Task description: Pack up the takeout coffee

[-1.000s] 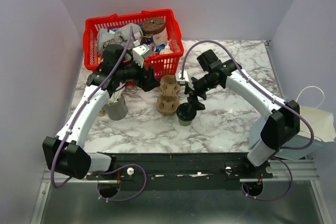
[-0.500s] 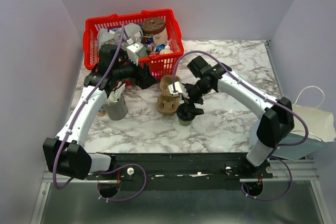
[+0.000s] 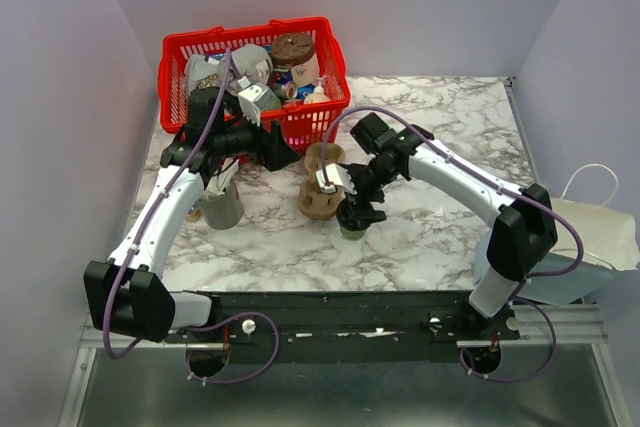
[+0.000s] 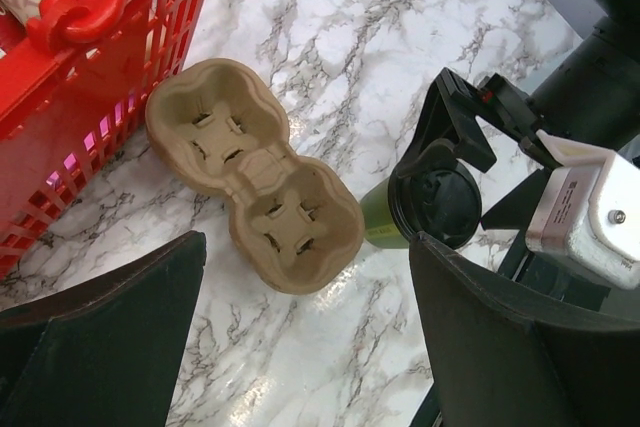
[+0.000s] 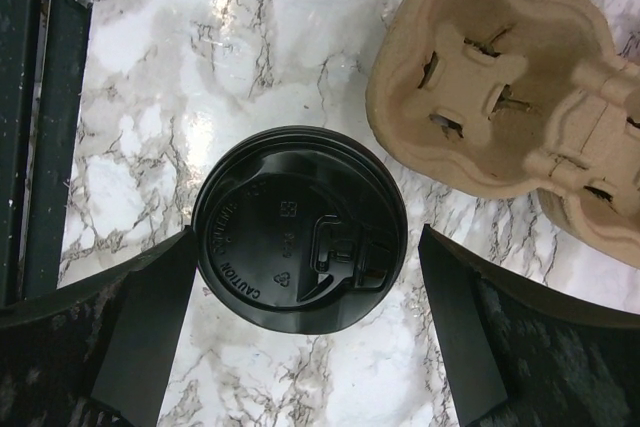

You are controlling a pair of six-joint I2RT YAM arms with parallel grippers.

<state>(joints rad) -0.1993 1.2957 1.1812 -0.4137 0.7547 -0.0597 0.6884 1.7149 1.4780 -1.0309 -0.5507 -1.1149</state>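
The takeout coffee (image 3: 350, 227), a small green cup with a black lid (image 5: 290, 212), stands upright on the marble table just right of the brown cardboard carrier (image 3: 320, 183). My right gripper (image 3: 357, 209) is open directly over it. In the right wrist view the right gripper (image 5: 306, 247) has a finger (image 5: 150, 337) on each side of the lid with gaps, not touching. My left gripper (image 3: 284, 154) is open and empty, hovering by the basket's front edge. In the left wrist view the left gripper (image 4: 307, 247) looks down on the carrier (image 4: 250, 172) and the cup (image 4: 380, 224).
A red basket (image 3: 326, 55) full of mixed items stands at the back left, touching the carrier's far end. A grey metal cup (image 3: 223, 207) stands at the left under my left arm. The carrier's pockets (image 5: 470, 77) show empty.
My right gripper has come down a little above the cup, directly over its lid. My left arm has barely moved.
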